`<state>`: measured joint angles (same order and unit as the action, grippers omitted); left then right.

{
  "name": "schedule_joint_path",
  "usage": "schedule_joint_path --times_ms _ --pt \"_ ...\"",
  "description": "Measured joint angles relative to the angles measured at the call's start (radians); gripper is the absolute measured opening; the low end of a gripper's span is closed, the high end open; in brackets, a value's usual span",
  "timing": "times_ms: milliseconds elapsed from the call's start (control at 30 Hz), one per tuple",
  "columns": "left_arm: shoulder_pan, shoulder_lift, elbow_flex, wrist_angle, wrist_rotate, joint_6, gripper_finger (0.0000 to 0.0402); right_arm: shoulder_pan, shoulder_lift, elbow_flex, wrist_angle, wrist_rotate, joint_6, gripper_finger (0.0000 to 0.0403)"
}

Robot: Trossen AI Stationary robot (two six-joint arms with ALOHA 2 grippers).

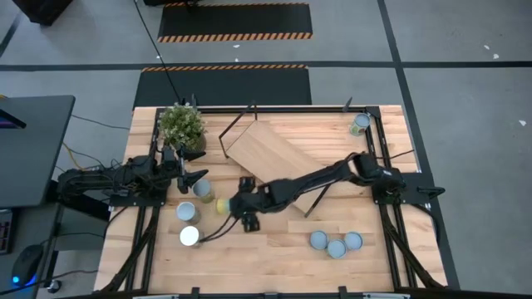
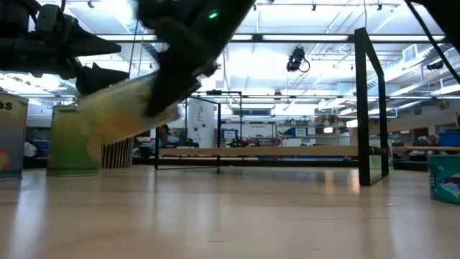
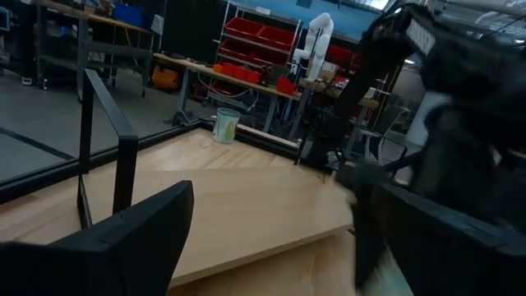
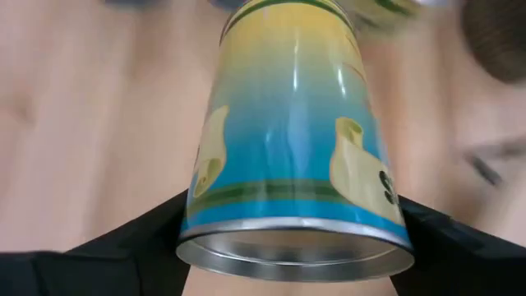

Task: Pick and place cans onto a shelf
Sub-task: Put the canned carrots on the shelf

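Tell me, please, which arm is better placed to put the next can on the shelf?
The right: its gripper is already shut on a can, with its arm stretched across the shelf. The left gripper is open and empty beside the plant.

Bright overhead lighting, motion-blurred foreground

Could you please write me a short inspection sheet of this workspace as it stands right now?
Surface: wooden table, no spills seen.
Job's things: shelf sits askew; three cans cluster on the right arm's side, one can at the far corner, three by the left arm.
Clutter: potted plant.
Grippers: right gripper is shut on a yellow-blue can; left gripper open, beside the plant.
Cables: black cable runs off the table's far edge.
Surroundings: dark desk.
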<state>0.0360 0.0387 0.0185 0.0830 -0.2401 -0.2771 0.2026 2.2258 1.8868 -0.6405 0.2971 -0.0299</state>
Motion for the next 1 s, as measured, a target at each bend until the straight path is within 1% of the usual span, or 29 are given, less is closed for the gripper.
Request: schedule_joint_path --times_ms 167,300,367,533,633,700,767,1000 --pt "0.000 0.000 0.000 0.001 -0.008 0.000 0.0378 -0.040 -0.141 0.001 -0.224 0.111 -0.007 0.0323" --pt "0.000 0.000 0.000 0.001 -0.011 -0.005 0.0378 -0.095 -0.220 0.001 -0.399 0.121 0.001 0.0324" --pt "0.000 0.000 0.000 0.001 -0.011 -0.005 0.0378 -0.131 -0.238 0.018 -0.507 0.099 0.016 0.0324" --pt "0.000 0.000 0.000 -0.004 -0.011 -0.005 0.0378 -0.212 -0.236 0.077 -0.795 -0.026 0.070 0.0324" --pt "0.000 0.000 0.000 -0.008 -0.011 -0.003 0.0378 -0.243 -0.236 0.091 -0.933 -0.047 0.097 0.0324" --pt "0.000 0.000 0.000 -0.009 -0.011 -0.002 0.0378 -0.263 -0.238 0.083 -0.927 -0.082 0.107 0.0324" --pt "0.000 0.000 0.000 -0.010 -0.011 -0.002 0.0378 -0.282 -0.239 0.068 -0.922 -0.148 0.102 0.0324" --pt "0.000 0.000 0.000 -0.019 -0.011 -0.002 0.0378 -0.317 -0.231 0.001 -0.930 -0.238 0.052 0.0325"
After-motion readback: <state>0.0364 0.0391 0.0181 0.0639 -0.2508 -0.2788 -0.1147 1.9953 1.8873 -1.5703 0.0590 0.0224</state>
